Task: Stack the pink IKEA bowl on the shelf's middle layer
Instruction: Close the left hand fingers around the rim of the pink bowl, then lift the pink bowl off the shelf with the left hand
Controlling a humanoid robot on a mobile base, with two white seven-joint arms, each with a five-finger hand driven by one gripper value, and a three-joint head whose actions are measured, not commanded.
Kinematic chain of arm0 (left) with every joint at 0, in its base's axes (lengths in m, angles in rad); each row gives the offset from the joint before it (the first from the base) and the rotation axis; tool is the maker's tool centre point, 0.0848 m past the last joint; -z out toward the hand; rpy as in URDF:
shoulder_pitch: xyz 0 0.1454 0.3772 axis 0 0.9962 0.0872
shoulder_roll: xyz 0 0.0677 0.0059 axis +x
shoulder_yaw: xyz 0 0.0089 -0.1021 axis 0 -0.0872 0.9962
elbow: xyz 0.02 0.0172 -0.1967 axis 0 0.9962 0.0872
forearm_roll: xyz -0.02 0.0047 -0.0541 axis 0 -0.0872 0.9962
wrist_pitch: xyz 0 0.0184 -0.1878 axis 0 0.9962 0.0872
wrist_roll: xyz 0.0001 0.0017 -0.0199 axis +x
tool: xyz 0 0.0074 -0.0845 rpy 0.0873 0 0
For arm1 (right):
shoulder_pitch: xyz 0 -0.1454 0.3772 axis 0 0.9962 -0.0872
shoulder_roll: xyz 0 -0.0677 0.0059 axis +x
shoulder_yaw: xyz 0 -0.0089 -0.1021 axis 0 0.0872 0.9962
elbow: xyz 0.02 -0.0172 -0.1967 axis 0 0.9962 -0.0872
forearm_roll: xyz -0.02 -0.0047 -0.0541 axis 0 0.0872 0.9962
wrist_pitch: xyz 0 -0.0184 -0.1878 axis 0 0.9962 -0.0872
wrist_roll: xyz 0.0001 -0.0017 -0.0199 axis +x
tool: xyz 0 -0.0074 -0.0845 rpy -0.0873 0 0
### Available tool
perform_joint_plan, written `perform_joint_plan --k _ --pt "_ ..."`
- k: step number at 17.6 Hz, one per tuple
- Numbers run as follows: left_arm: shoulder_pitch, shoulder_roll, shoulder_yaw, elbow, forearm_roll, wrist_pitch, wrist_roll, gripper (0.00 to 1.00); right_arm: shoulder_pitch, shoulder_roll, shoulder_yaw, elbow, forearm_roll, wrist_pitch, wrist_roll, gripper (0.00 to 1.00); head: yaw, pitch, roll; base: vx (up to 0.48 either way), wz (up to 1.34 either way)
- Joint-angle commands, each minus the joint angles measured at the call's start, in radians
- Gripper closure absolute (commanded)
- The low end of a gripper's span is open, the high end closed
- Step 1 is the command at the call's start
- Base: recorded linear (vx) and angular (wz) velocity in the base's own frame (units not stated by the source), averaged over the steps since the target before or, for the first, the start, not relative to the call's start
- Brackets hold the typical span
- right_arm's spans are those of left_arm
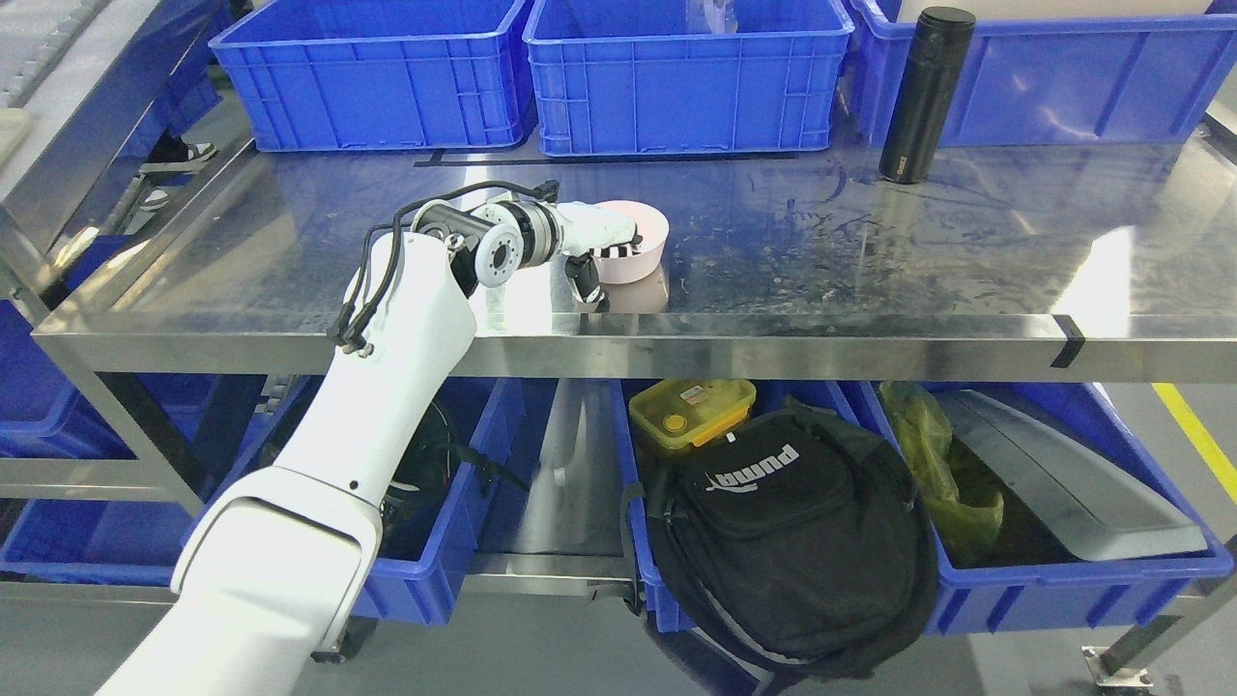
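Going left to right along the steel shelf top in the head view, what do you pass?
Left hand → pink bowl that its fingers are on → black flask standing upright far right. Three blue crates line the back edge.

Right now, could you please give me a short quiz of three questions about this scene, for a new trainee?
1. True or false: the left hand is at the pink bowl.
2. What stands upright at the back right of the steel shelf?
A. black flask
B. yellow box
C. backpack
3. Fill in: the black backpack sits ___ the steel shelf.

Key: 1 true. 2 A, the black flask. 3 below.
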Motion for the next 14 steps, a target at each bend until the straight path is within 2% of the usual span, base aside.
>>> perform_joint_plan --k 1,5,8,10,12,14 --pt "-0.003 -0.016 0.081 0.05 0.002 -0.052 0.003 0.91 0.021 -0.017 0.0 -0.017 0.0 0.0 0.001 0.0 0.0 0.0 0.0 0.0 0.0" --pt "-0.006 -0.024 0.246 0.004 0.014 -0.124 0.014 0.98 0.021 -0.017 0.0 -0.017 0.0 0.0 0.001 0.0 0.0 0.0 0.0 0.007 -0.01" --pt "0.029 -0.068 0.426 -0.141 0.057 -0.178 -0.023 1.0 0.021 -0.017 0.0 -0.017 0.0 0.0 0.001 0.0 0.0 0.0 0.0 0.0 0.0" --pt "0.074 -0.068 0.533 -0.323 0.157 -0.196 -0.104 1.0 0.021 -0.017 0.0 -0.017 0.0 0.0 0.001 0.0 0.0 0.0 0.0 0.0 0.0" --pt "0.103 -0.068 0.546 -0.431 0.205 -0.221 -0.127 1.0 0.021 -0.017 0.0 -0.017 0.0 0.0 0.001 0.0 0.0 0.0 0.0 0.0 0.0" --pt "0.141 -0.068 0.537 -0.531 0.236 -0.325 -0.131 1.0 0.021 -0.017 0.0 -0.017 0.0 0.0 0.001 0.0 0.0 0.0 0.0 0.0 0.0"
